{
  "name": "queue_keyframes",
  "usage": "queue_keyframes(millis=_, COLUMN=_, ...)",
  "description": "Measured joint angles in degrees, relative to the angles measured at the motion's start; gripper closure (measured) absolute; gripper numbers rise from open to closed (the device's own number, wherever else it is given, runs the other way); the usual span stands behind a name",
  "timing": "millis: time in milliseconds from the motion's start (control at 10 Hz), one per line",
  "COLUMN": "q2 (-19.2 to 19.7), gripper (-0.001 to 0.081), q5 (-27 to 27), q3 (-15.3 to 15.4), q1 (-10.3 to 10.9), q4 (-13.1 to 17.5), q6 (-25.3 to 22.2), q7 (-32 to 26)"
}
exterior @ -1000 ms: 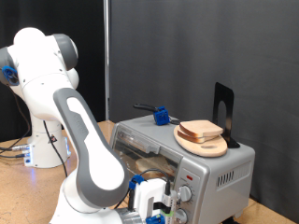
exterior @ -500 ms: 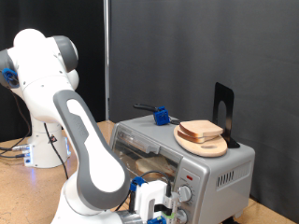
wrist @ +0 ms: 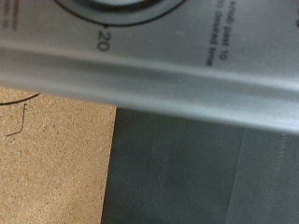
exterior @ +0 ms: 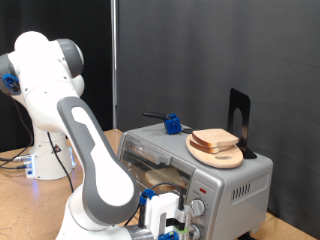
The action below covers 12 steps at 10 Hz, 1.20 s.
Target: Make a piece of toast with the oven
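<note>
Toast (exterior: 215,139) sits on a plate (exterior: 216,154) atop the oven (exterior: 245,183), above the fingers (exterior: 180,225) at its knobs (exterior: 198,208); their opening can't be told.

white arm (exterior: 45,85), grey joints, blue accents

- Oven (exterior: 205,170): brushed silver metal, satin sheen.
- Piece of toast (exterior: 215,139): matt, pale crumb.
- Plate (exterior: 216,154): smooth wood.
- Arm (exterior: 70,110): glossy white plastic.
</note>
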Motion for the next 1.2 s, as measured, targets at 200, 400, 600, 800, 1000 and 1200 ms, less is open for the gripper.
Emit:
queue_keyframes(millis=200, q2=-0.06, gripper=0.0801, q5=-0.01, q3=0.00, q1=0.00, q4=0.00, q6=-0.13, q7=0.02)
queue_keyframes(millis=400, q2=-0.07, gripper=0.0801, q5=-0.07, q3=-0.01, q1=0.00, q4=0.00, q6=-0.16, q7=0.30)
queue_keyframes(millis=600, q2=-0.08, gripper=0.0805, q5=-0.16, q3=-0.06, q1=0.00, q4=-0.02, q6=-0.16, q7=1.59)
queue_keyframes(millis=800, q2=-0.08, gripper=0.0806, q5=-0.17, q3=-0.08, q1=0.00, q4=-0.04, q6=-0.16, q7=2.92)
queue_keyframes(millis=1000, q2=-0.08, gripper=0.0806, q5=-0.25, q3=-0.08, q1=0.01, q4=-0.05, q6=-0.16, q7=5.47)
queue_keyframes(millis=1200, q2=-0.23, gripper=0.0806, q5=-0.77, q3=-0.23, q1=0.22, q4=-0.01, q6=0.09, q7=11.74)
